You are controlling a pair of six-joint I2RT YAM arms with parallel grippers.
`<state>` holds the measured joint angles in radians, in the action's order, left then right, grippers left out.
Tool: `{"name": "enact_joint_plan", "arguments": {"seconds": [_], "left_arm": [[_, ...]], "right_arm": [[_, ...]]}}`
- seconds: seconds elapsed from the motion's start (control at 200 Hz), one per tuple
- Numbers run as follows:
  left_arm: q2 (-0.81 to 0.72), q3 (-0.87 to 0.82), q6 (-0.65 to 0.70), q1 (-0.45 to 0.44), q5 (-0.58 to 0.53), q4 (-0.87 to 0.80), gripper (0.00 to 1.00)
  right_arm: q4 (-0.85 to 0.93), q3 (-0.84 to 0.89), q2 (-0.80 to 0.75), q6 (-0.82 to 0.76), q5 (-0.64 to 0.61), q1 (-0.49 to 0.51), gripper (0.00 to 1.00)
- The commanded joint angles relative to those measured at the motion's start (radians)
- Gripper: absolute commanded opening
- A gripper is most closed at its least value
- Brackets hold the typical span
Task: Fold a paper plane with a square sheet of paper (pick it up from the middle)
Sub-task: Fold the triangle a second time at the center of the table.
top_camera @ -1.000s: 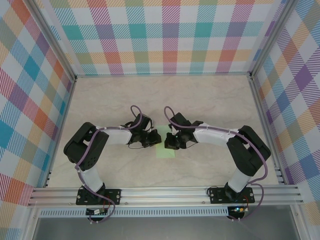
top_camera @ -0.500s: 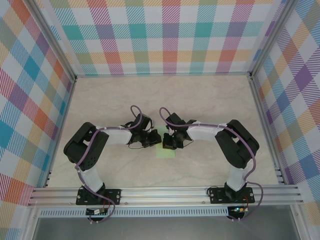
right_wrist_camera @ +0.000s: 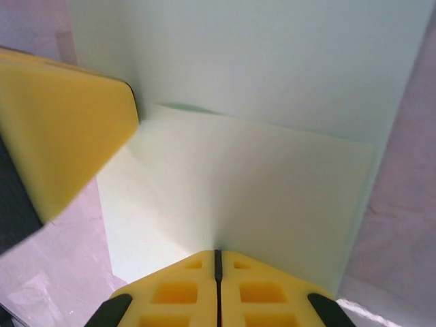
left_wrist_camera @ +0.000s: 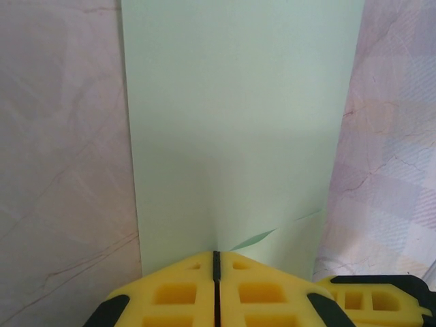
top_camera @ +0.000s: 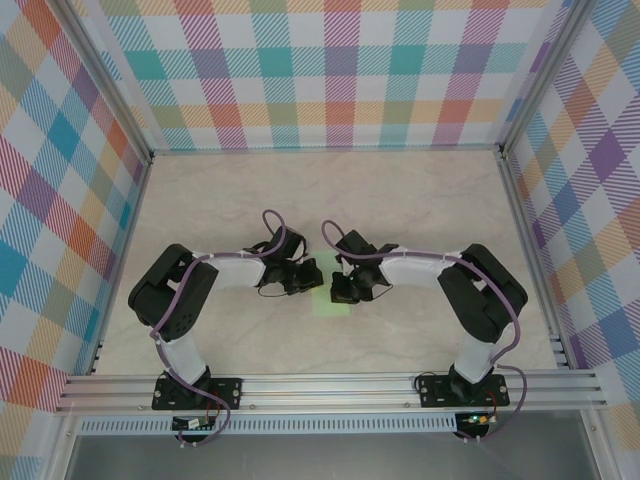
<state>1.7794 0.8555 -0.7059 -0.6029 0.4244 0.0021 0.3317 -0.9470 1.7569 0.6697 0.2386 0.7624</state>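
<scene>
Top external: square sheet of paper (top_camera: 330, 305) half-buried under left claw (top_camera: 307, 281), right claw (top_camera: 341, 290); wrist views: both pinched onto it.

Left claw (top_camera: 311, 279) and right claw (top_camera: 337, 289) crowd the square sheet of paper (top_camera: 330, 304); far worktop (top_camera: 400, 200) lies open to the checked walls (top_camera: 330, 70).

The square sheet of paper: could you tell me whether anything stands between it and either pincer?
Nothing visible does: the left pincer and the right pincer each sit closed on the square sheet of paper.
</scene>
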Motion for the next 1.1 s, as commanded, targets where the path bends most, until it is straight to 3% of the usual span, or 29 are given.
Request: {"name": "enact_joint_plan", "arguments": {"seconds": [0.0, 0.555, 0.79, 0.97, 1.095], "left_arm": [[0.058, -0.018, 0.012, -0.006, -0.098, -0.111, 0.07], [0.059, -0.017, 0.012, -0.006, -0.102, -0.118, 0.07], [0.039, 0.023, 0.011, -0.008, -0.042, -0.094, 0.08], [-0.054, 0.087, 0.003, -0.01, 0.002, -0.092, 0.19], [-0.126, 0.078, -0.018, -0.014, -0.021, -0.094, 0.32]], "right_arm": [[0.096, 0.049, -0.028, -0.019, -0.016, 0.002, 0.07], [0.092, 0.238, -0.166, 0.023, -0.044, -0.021, 0.07], [0.102, 0.229, -0.283, 0.037, -0.075, -0.023, 0.09], [0.094, 0.185, -0.371, 0.08, -0.161, -0.023, 0.24], [0.074, 0.151, -0.369, 0.115, -0.2, -0.023, 0.33]]}}
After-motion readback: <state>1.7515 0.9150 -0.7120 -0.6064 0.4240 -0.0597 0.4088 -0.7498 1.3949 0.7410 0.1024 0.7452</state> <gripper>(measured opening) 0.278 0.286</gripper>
